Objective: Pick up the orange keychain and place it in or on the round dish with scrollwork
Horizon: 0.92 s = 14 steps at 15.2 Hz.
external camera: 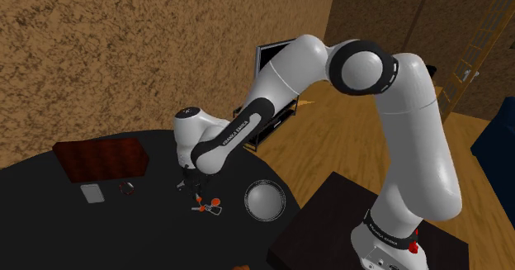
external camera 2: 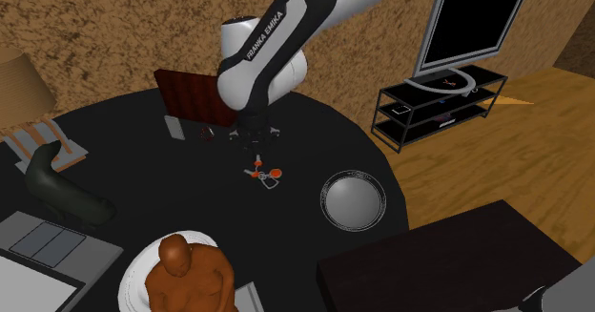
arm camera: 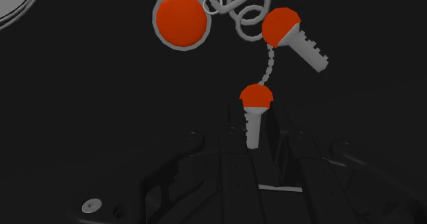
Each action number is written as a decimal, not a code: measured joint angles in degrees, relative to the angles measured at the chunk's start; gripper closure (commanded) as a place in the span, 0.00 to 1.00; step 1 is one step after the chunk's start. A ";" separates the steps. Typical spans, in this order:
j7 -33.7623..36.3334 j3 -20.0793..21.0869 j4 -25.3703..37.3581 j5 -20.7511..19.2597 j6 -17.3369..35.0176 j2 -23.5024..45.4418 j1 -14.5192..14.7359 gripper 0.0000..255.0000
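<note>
The orange keychain lies on the black round table: an orange disc, grey rings and two grey keys with orange heads. My black gripper points down over it, open around the blade of the nearer key. In the shoulder view the gripper sits just above the keychain. The round grey dish stands a short way off toward that view's right. From the second exterior view, the gripper hangs over the keychain, with the dish nearer the table's edge.
A dark red box and a grey card lie behind the gripper. A brown bust, a dark boot and a lamp crowd the table's other side. A TV on its stand stands off the table.
</note>
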 measured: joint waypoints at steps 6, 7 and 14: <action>-5.40 0.40 -13.52 1.78 5.08 -8.79 -5.99 1.00; -6.38 0.38 -15.74 2.09 6.04 -10.11 -6.96 1.00; -15.55 -0.23 -28.66 4.84 11.50 -18.07 -14.26 1.00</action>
